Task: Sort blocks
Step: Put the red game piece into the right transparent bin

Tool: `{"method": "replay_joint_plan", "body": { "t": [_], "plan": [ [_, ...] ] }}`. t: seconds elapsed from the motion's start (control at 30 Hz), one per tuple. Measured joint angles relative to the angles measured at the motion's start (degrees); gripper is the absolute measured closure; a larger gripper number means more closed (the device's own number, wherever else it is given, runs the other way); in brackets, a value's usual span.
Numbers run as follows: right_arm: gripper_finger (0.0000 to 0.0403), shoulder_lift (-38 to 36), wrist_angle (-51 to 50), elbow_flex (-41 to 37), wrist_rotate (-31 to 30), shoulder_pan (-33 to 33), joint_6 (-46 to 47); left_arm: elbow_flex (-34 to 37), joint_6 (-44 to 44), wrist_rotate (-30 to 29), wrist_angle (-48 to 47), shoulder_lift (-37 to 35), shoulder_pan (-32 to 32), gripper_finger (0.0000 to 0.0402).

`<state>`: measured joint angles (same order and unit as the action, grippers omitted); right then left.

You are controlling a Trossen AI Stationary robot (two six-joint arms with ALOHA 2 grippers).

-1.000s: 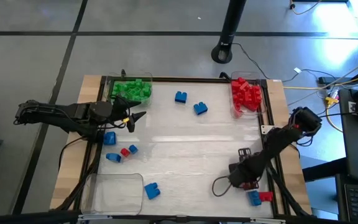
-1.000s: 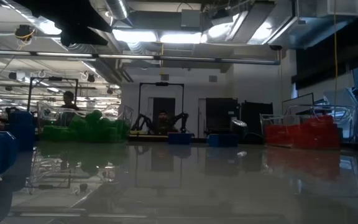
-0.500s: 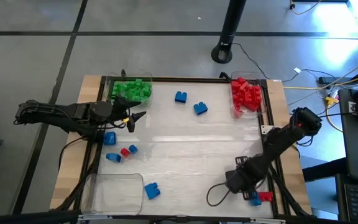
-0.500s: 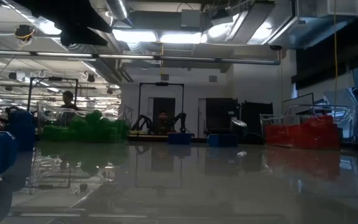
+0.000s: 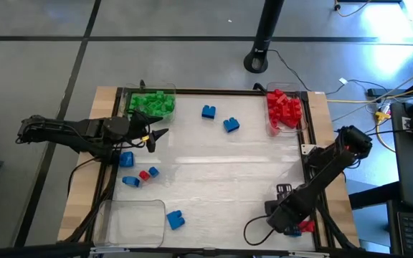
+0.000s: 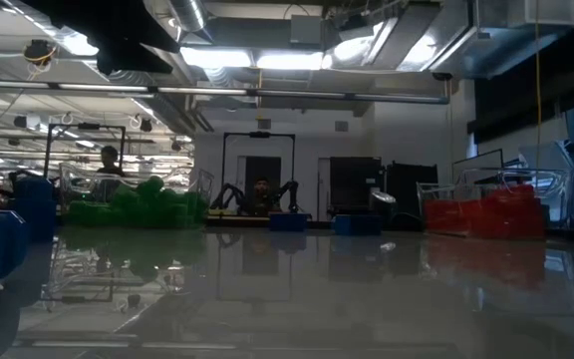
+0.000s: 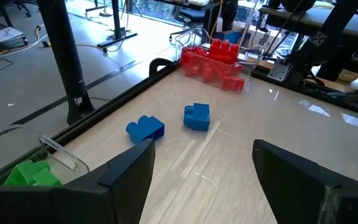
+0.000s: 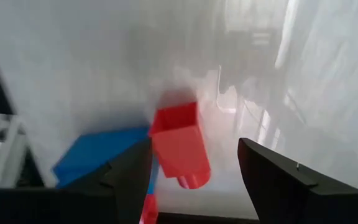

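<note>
My right gripper (image 5: 285, 222) hangs open, pointing down, at the table's near right corner. In the right wrist view a red block (image 8: 178, 144) stands on the table between its fingers, with a blue block (image 8: 95, 165) lying against it. I see no finger touching either. In the high view the blue block and another red block peek out beside the gripper. My left gripper (image 5: 158, 135) waits open above the table's left side. Loose blue blocks (image 5: 208, 112) (image 5: 231, 125) lie near the far edge.
Green blocks fill a clear tray (image 5: 153, 102) at the far left and red blocks a tray (image 5: 284, 109) at the far right. A clear tray (image 5: 131, 218) sits at the near left, a blue block (image 5: 175, 218) beside it. Small blue and red blocks (image 5: 138, 172) lie at the left.
My right gripper has moved toward the table's near edge and now hangs over the red and blue blocks at the near right corner, with its wrist turned a little. Its fingers have stayed open. The blocks have not moved.
</note>
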<state>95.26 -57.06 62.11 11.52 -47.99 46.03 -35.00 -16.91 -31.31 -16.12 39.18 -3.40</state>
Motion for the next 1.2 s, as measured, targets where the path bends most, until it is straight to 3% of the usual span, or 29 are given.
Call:
{"method": "replay_joint_plan", "body": {
  "t": [0.17, 0.5, 0.6, 0.77, 1.0, 1.2],
  "plan": [
    [0.0166, 4.3, 1.53, -0.07, 4.48, -0.04, -2.63, 0.0, 0.15, -0.01, -0.06, 0.2, 0.0, 0.0141],
    [0.0169, 9.39, -2.69, -0.09, 3.21, 0.0, -6.07, 0.0, 0.17, 0.0, 0.06, 0.42, 0.0, 0.0141],
    [0.0192, 9.51, -2.52, -0.07, 2.09, -0.04, -7.3, 0.0, 0.17, 0.0, 0.09, 0.42, 0.0, 0.0141],
    [0.0269, 9.52, -2.63, -0.07, 0.67, 0.0, -9.41, 0.0, 0.15, 0.0, 0.1, 0.42, 0.0, 0.0141],
    [0.0268, 9.49, -3.22, 1.13, -0.58, 0.03, -11.52, 0.0, 0.15, 0.0, 0.11, 0.42, 0.0, 0.0141],
    [0.0268, 9.46, -5.35, 8.31, -5.42, 2.83, -15.73, 0.0, 0.15, 0.0, 0.73, 0.42, 0.0, 0.0141]
  ]
}}
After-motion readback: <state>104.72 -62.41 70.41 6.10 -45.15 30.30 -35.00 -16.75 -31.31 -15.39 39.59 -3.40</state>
